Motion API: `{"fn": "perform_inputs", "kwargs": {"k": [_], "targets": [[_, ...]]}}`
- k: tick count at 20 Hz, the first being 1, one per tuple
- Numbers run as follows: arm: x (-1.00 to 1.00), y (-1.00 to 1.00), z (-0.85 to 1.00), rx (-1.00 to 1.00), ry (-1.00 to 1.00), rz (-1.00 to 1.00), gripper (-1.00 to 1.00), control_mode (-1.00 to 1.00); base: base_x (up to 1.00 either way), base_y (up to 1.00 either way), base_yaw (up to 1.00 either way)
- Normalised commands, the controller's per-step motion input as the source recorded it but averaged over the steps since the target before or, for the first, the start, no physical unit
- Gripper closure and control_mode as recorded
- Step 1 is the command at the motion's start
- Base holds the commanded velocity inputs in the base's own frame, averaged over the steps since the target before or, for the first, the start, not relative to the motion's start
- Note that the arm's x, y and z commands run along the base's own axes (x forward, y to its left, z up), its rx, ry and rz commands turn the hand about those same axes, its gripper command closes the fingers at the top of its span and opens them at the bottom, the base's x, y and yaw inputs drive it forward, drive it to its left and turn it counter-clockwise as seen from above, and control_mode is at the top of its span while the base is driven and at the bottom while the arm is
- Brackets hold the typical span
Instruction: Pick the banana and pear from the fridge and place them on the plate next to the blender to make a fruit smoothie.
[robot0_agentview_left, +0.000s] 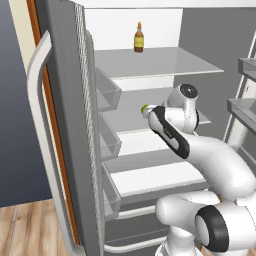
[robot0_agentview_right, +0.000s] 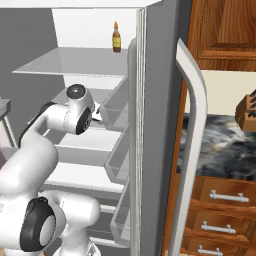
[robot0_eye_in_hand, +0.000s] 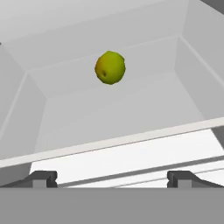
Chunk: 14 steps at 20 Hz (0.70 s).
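Your gripper (robot0_eye_in_hand: 112, 177) stood with its jaws spread as wide as they go and nothing between them; in the hand view the two dark fingertips (robot0_eye_in_hand: 41, 178) sat far apart at the bottom edge, over the front lip of a glass shelf. Straight ahead of them, near but not yet between the tips, lay the pear (robot0_eye_in_hand: 110, 67), a small yellow-green fruit resting on that shelf toward the back wall, clear of everything else. From the left base view you could see the same pear (robot0_agentview_left: 145, 108) peeking out just beyond the hand, on the middle shelf of the open fridge (robot0_agentview_left: 75, 130), with the arm reaching in over the lower shelves. Above it, on the top shelf, an amber bottle (robot0_agentview_left: 139, 38) stood upright near the back. The banana, the plate and the blender could not be made out from where you stood, so I can't tell you where they were. By my judgement you were partway through the job: the pear was lined up but ungrasped, and only the pear remained to be carried to the plate.
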Motion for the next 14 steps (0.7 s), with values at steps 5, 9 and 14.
{"fn": "perform_inputs", "kwargs": {"k": [5, 9, 14], "targets": [[0.80, 0.00, -0.04, 0.00, 0.02, 0.00, -1.00, -1.00, 0.00, 0.00, 0.00], [0.60, 0.00, -0.42, 0.00, 0.00, 0.00, -1.00, -1.00, 0.00, 0.00, 0.00], [0.64, 0.00, -0.33, 0.00, 0.00, 0.00, -1.00, -1.00, 0.00, 0.00, 0.00]]}}
